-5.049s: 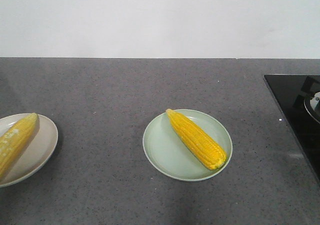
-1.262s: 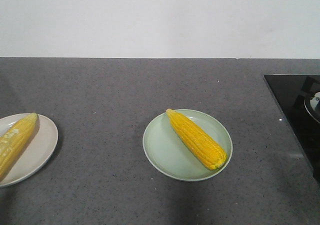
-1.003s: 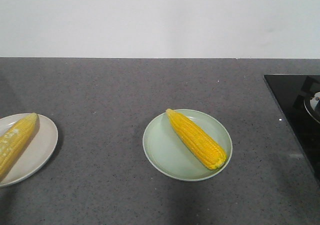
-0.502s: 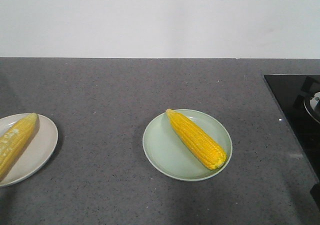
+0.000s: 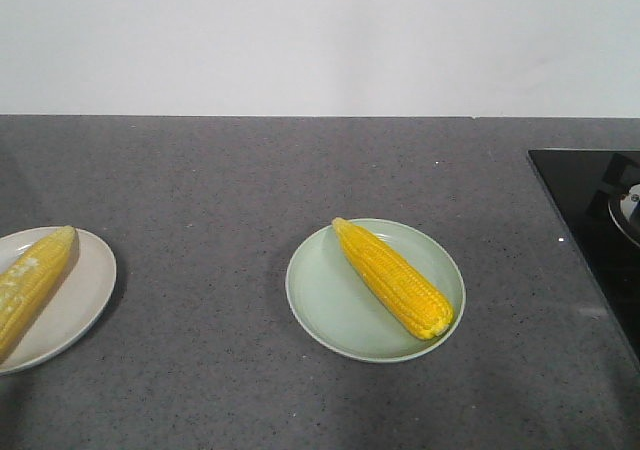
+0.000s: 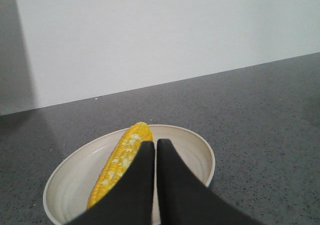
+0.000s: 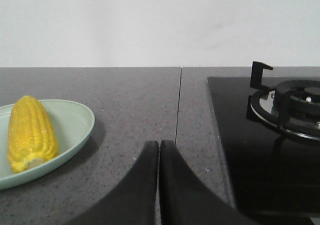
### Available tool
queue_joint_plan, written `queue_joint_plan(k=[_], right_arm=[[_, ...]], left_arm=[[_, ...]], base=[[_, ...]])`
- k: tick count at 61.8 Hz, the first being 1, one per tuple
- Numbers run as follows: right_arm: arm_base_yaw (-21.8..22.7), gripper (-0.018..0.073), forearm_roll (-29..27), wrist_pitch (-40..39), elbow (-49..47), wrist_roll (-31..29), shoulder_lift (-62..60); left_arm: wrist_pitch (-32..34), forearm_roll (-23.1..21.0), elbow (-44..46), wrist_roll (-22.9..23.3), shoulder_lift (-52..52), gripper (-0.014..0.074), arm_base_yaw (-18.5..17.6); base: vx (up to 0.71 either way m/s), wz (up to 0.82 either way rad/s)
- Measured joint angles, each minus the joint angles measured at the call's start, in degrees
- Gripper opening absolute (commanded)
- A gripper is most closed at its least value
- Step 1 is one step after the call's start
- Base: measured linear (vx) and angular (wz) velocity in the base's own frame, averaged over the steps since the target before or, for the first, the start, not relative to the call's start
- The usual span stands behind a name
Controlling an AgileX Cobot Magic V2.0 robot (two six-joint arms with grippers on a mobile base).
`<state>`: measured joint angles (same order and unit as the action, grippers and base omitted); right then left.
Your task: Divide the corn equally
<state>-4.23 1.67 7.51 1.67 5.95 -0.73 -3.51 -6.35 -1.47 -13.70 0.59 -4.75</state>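
Both black grippers, left [image 6: 155,152] and right [image 7: 159,152], pinched empty; bright yellow tapered corn cob [image 5: 393,277] looks stiff, bumpy, likely rolls: grasp mid-length

The dark grey speckled stone surface [image 5: 250,170] looks matt and a bit grainy. The pale green round plate [image 5: 330,305] and the cream round plate [image 5: 85,290] look smooth, like glazed pottery. The bumpy yellow corn [image 5: 395,278] shines a little, and the black glass stove top [image 7: 240,150] is glossy.
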Motion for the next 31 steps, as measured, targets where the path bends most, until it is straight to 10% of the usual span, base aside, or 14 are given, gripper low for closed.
queue_joint_plan(k=[31], right_arm=[[0.1,-0.0004,0.9,-5.7,0.0,0.1,0.0]], left_arm=[[-0.1,0.0,0.0,0.0,0.0,-0.0007,0.0]], base=[[0.00,0.00]])
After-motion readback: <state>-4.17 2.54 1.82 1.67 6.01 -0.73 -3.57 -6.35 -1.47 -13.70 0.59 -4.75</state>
